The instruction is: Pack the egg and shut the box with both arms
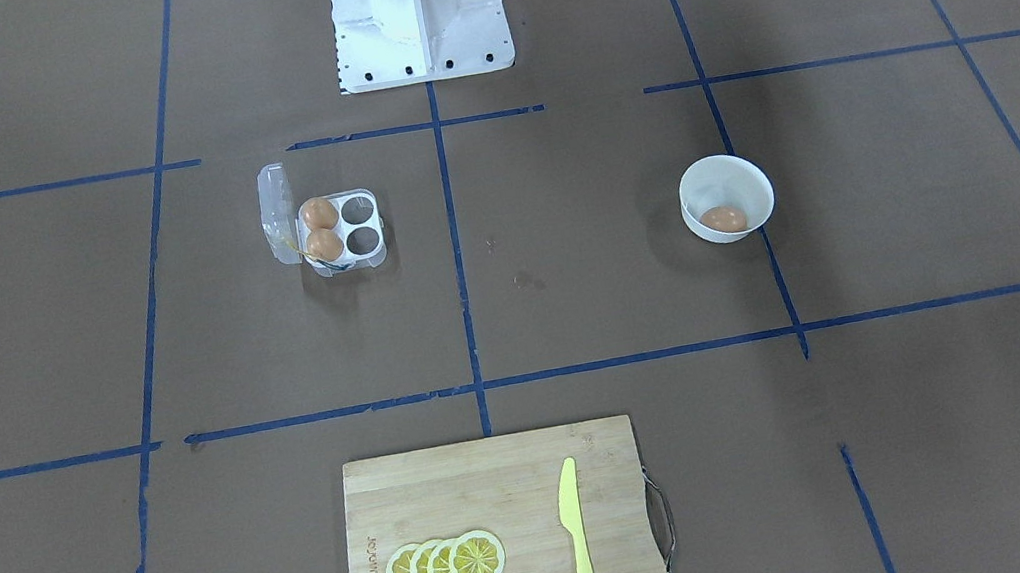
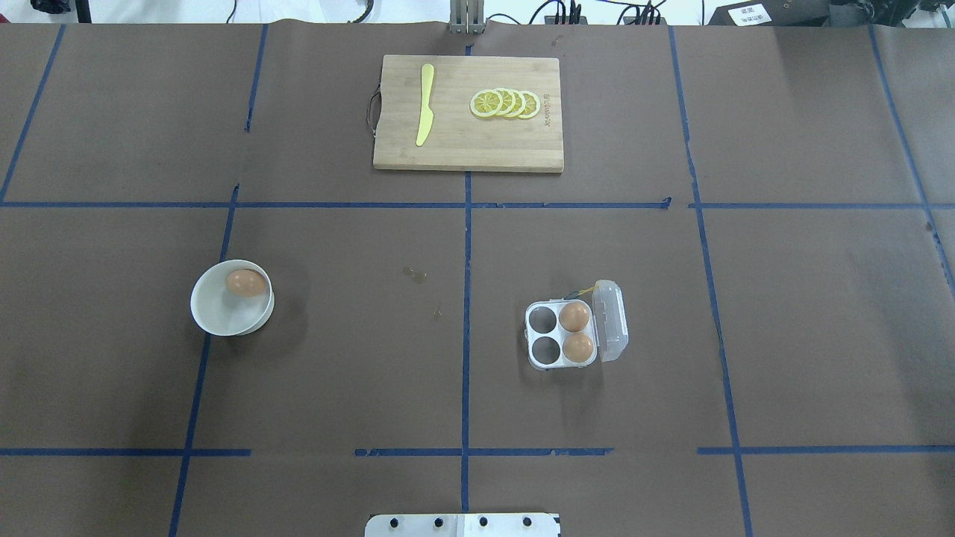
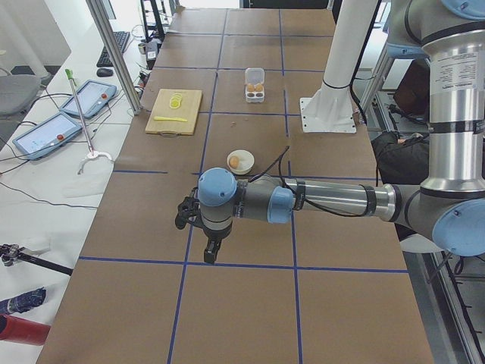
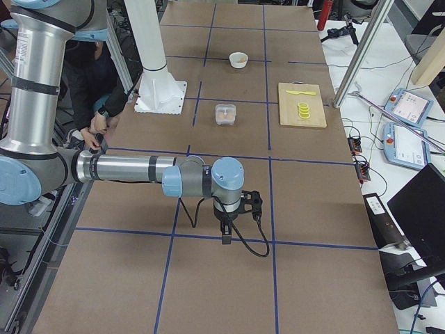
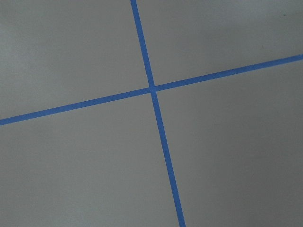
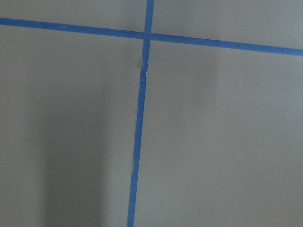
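Note:
One orange-brown egg point(image 1: 723, 219) lies in a round white bowl point(image 1: 739, 179), also seen from overhead point(image 2: 245, 283). The box point(image 1: 343, 228) point(image 2: 556, 333) stands open with its clear lid point(image 2: 612, 321) up at one side. Two eggs point(image 2: 574, 316) point(image 2: 579, 346) fill the two cells beside the lid; the other two cells are empty. My left gripper point(image 3: 211, 250) shows only in the exterior left view, high over bare table, far from bowl and box. My right gripper point(image 4: 226, 233) shows only in the exterior right view, likewise far off. I cannot tell whether either is open or shut.
A wooden cutting board point(image 2: 462, 142) at the table's far edge carries a yellow knife point(image 2: 425, 104) and lemon slices point(image 2: 506, 103). The white pedestal base point(image 1: 419, 17) stands at the robot's side. Blue tape lines grid the brown table. Both wrist views show only table and tape.

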`<move>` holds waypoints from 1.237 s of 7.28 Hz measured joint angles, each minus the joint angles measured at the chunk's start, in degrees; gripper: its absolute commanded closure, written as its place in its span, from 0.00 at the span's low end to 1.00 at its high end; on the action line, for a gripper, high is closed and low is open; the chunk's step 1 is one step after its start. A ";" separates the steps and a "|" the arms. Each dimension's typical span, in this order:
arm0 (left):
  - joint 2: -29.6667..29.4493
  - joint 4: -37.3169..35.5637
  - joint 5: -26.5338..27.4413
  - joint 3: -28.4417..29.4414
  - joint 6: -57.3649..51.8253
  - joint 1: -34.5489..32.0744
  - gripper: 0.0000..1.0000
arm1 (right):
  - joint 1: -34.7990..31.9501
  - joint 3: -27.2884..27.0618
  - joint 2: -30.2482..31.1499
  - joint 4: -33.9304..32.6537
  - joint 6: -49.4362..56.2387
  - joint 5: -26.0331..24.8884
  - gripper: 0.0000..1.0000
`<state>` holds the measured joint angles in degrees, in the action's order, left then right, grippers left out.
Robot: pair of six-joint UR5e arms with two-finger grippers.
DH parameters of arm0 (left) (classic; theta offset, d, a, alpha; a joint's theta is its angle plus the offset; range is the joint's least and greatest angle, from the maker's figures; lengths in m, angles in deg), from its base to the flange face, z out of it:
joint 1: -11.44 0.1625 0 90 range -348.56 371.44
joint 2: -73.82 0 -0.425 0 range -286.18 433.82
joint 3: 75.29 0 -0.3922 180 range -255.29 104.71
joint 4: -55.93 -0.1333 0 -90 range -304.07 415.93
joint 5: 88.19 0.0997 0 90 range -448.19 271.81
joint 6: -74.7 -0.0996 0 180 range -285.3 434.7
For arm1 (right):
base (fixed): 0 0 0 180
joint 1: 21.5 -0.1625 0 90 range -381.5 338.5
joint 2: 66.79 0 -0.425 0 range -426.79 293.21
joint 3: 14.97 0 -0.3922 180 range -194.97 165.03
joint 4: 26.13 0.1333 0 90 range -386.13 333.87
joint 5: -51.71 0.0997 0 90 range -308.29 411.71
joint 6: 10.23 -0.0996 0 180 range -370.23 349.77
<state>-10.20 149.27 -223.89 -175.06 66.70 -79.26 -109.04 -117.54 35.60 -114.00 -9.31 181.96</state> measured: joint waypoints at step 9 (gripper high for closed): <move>-0.35 12.00 0.14 -0.61 0.40 0.08 0.00 | 0.73 -0.22 -2.62 4.98 -0.77 2.85 0.00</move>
<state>-10.54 161.27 -223.75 -175.67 67.10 -79.17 -108.31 -117.76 32.98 -109.03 -10.08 184.81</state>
